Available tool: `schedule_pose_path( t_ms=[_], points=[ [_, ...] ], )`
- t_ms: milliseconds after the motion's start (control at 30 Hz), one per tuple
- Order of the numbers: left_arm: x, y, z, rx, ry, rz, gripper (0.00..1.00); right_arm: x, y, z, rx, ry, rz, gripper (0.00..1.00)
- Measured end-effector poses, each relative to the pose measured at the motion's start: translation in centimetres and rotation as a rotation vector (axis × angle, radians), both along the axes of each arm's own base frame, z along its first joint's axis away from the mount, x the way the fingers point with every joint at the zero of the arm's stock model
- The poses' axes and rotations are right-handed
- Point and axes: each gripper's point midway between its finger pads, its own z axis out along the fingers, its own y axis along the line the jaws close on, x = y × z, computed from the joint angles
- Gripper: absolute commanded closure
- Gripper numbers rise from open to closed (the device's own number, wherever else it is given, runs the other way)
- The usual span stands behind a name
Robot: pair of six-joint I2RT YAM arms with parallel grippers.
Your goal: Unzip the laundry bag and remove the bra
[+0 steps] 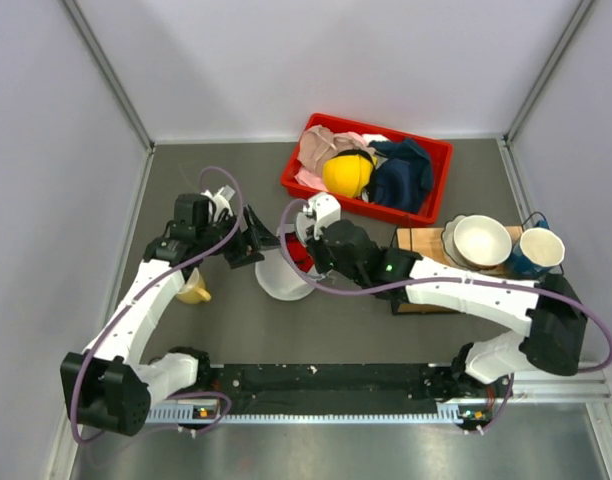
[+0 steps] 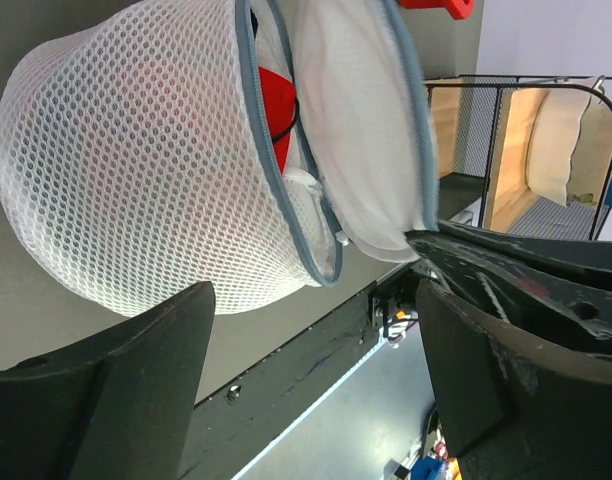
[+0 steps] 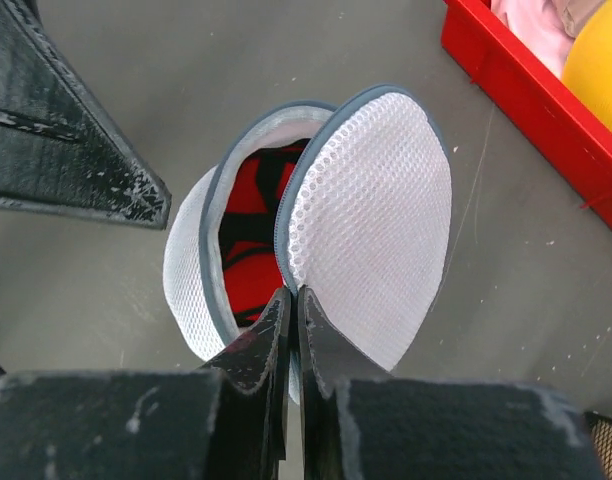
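Note:
The white mesh laundry bag hangs unzipped over the table's middle, one dome half folded back like a lid. Inside the gap shows the red bra with black trim, also visible in the left wrist view as red bra cloth. My right gripper is shut on the grey zip rim of the lid half, holding it up. My left gripper is open just left of the bag, with nothing between its fingers. From above, the left gripper and right gripper flank the bag.
A red bin at the back holds cloths and a yellow round thing. A white bowl, a blue cup and a wooden board stand to the right. A yellow object lies under my left arm.

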Motion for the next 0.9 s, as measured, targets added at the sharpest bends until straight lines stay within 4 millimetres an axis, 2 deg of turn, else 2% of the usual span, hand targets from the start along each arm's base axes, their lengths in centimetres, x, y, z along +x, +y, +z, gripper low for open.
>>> schedule_pose_path(
  t_ms=[133,267,300,367,467,500,533,567,767,900],
  points=[
    [0.2,0.0,-0.2,0.006,0.002,0.004,0.16,-0.5,-0.8,1.1,0.064,-0.001,-0.002,1.0],
    [0.8,-0.2,-1.0,0.008,0.023,0.0,0.23,-1.0,-1.1,2.1,0.115,0.001,0.001,1.0],
    [1.0,-0.2,-1.3,0.01,0.028,-0.001,0.33,-1.1,-1.2,2.1,0.122,0.003,0.0,1.0],
    [1.3,-0.4,-2.3,0.021,0.059,-0.005,0.4,-1.3,-1.5,2.2,0.13,0.008,-0.003,1.0],
    [1.5,-0.6,-3.9,0.047,0.102,-0.009,0.62,-1.4,-2.1,2.3,0.139,0.01,-0.016,1.0],
    [1.4,-0.6,-4.1,0.054,0.106,-0.012,0.72,-1.4,-2.3,2.4,0.142,0.01,-0.024,1.0],
    [1.4,-0.7,-4.2,0.057,0.105,-0.014,0.91,-1.4,-2.6,2.5,0.147,0.009,-0.034,1.0],
    [1.4,-0.7,-4.2,0.059,0.105,-0.016,1.0,-1.4,-2.9,2.6,0.15,0.011,-0.041,1.0],
    [1.4,-0.3,-4.4,0.088,0.096,0.001,1.0,-0.6,-5.7,2.2,0.162,0.025,-0.15,1.0],
    [1.8,0.4,-2.7,0.117,0.047,0.041,1.0,0.0,-7.8,1.6,0.166,0.035,-0.236,1.0]
  ],
)
